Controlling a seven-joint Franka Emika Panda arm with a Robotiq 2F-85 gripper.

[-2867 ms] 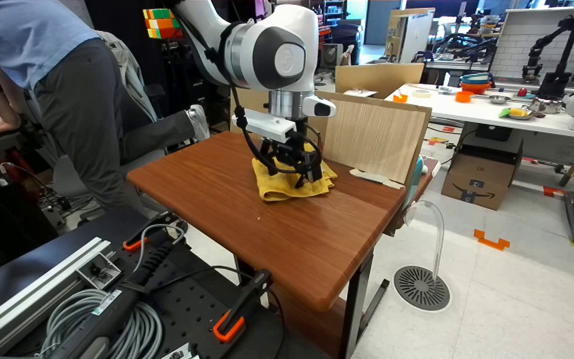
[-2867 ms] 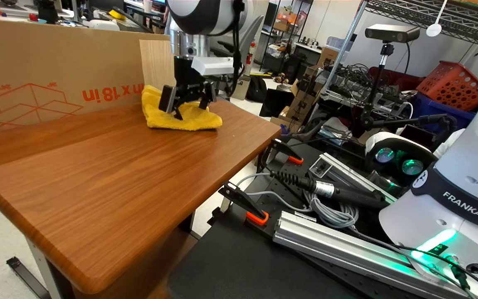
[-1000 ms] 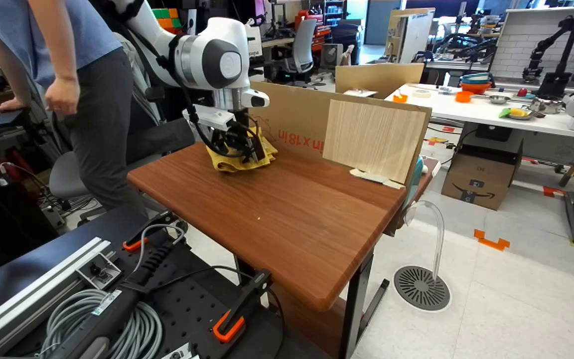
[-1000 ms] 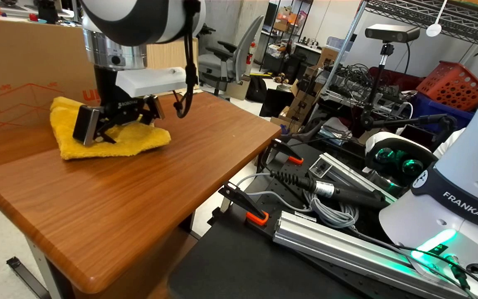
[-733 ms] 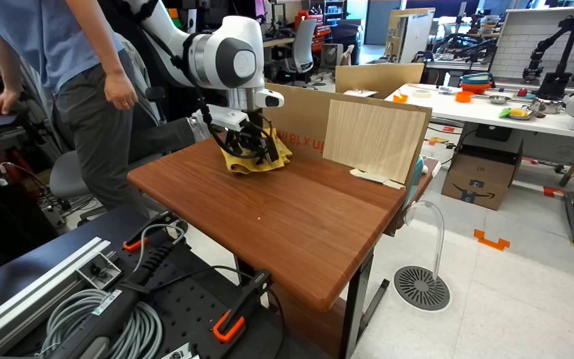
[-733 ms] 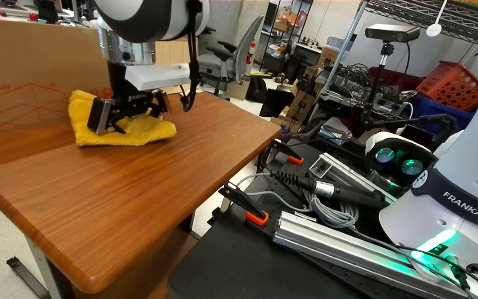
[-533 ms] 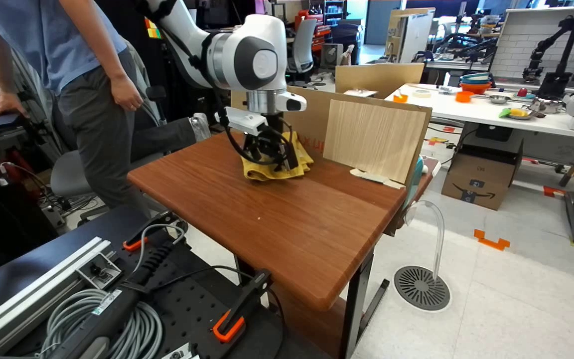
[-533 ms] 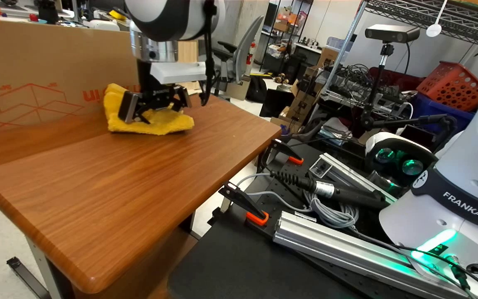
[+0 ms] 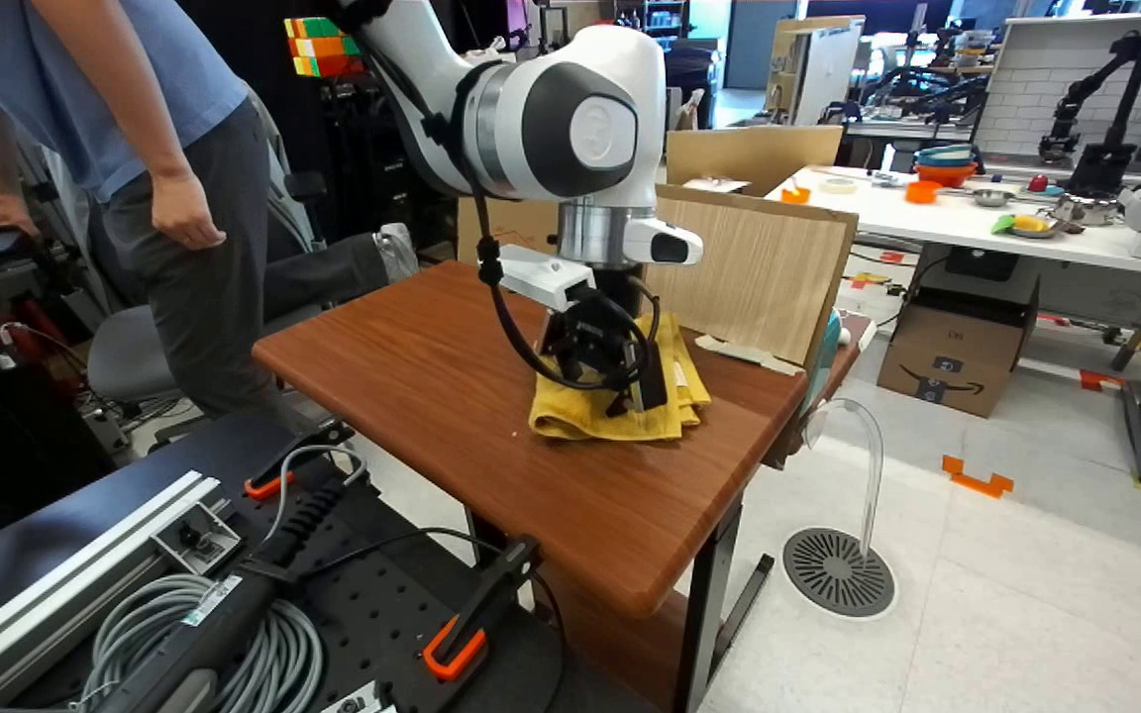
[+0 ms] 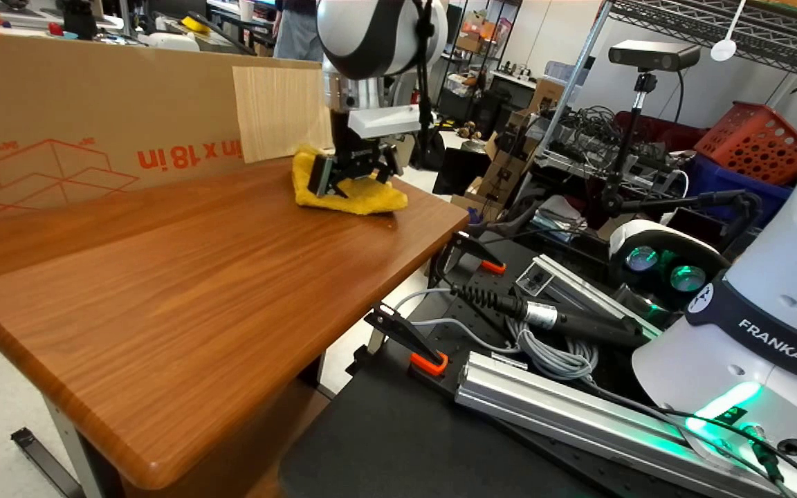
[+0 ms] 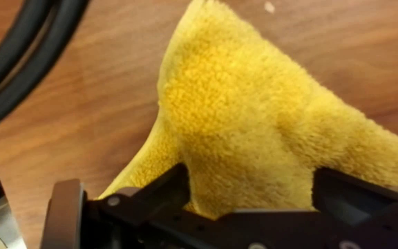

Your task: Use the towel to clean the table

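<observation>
The plush towel (image 11: 233, 107) was yellow, its pile shading toward ochre in the wrist view. The worktop (image 10: 198, 290) was reddish brown with darker streaked grain and one pale speck (image 11: 269, 7). The gripper (image 10: 357, 176) was black with silver-grey edging, the arm (image 9: 541, 129) white with dark-grey trim. Along the worktop's far edge stood a tan cardboard sheet (image 10: 122, 97) printed with red-orange lines and lettering; toward one end of that edge, a beige panel (image 9: 749, 267) was finely streaked. By the near edge, black-and-orange clamps (image 10: 405, 337) sat on a black bench (image 10: 364, 443) with a grey cable coil (image 9: 293, 644). Past the left corner, in an exterior view, showed a light-blue shirt (image 9: 41, 94) and grey trousers (image 9: 204, 317).
</observation>
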